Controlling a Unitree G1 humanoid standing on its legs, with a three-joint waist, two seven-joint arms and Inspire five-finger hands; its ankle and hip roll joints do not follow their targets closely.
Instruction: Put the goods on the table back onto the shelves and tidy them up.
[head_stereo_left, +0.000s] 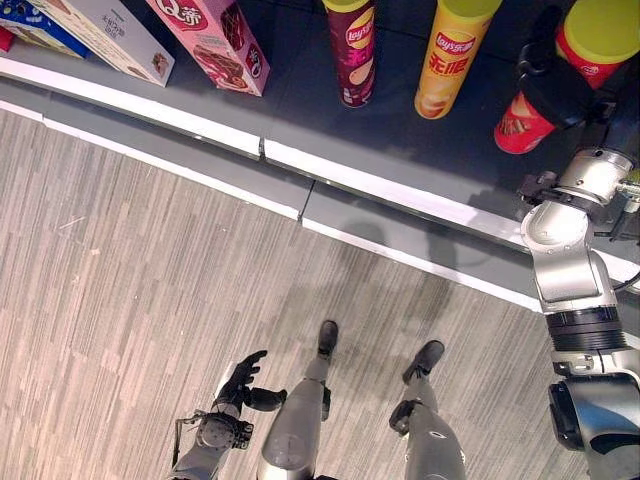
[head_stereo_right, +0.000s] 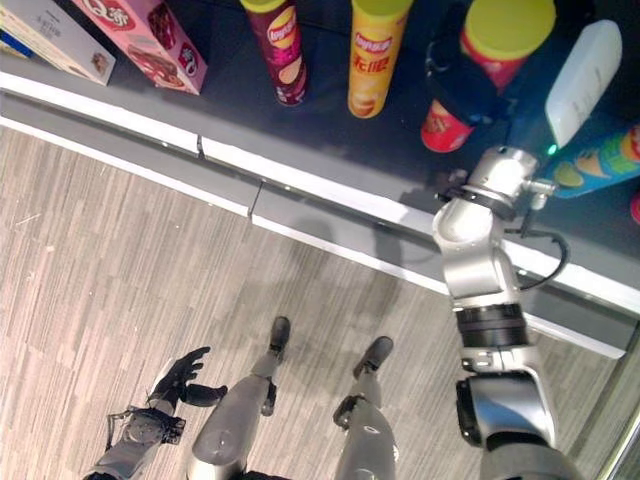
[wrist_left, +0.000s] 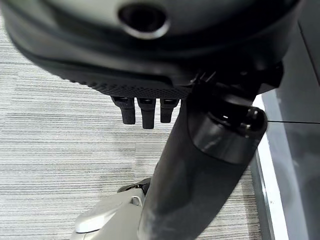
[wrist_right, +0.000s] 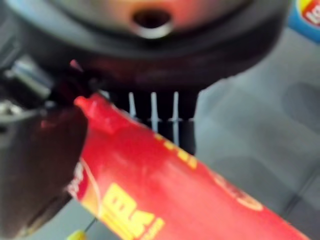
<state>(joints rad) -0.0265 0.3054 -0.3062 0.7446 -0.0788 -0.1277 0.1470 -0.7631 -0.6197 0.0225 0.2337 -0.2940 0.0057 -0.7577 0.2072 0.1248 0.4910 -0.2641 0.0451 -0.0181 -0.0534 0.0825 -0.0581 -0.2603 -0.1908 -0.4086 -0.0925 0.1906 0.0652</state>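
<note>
A red crisp can (head_stereo_left: 518, 124) with a yellow lid stands tilted on the dark shelf (head_stereo_left: 300, 110) at the right. My right hand (head_stereo_left: 556, 88) is shut round its middle. The right wrist view shows the red can (wrist_right: 165, 190) lying across the palm, with the fingers (wrist_right: 165, 107) behind it and the thumb on the near side. A purple can (head_stereo_left: 352, 50) and a yellow can (head_stereo_left: 450, 60) stand upright to its left. My left hand (head_stereo_left: 240, 378) hangs low over the wooden floor, open and holding nothing; its fingers (wrist_left: 142, 112) show relaxed in the left wrist view.
A pink box (head_stereo_left: 215, 40) and a white box (head_stereo_left: 110, 35) lean at the shelf's left end. A blue can (head_stereo_right: 600, 160) lies to the right of the red one. The shelf's white front edge (head_stereo_left: 380, 180) runs across the view, with grey wooden floor (head_stereo_left: 130, 280) below it.
</note>
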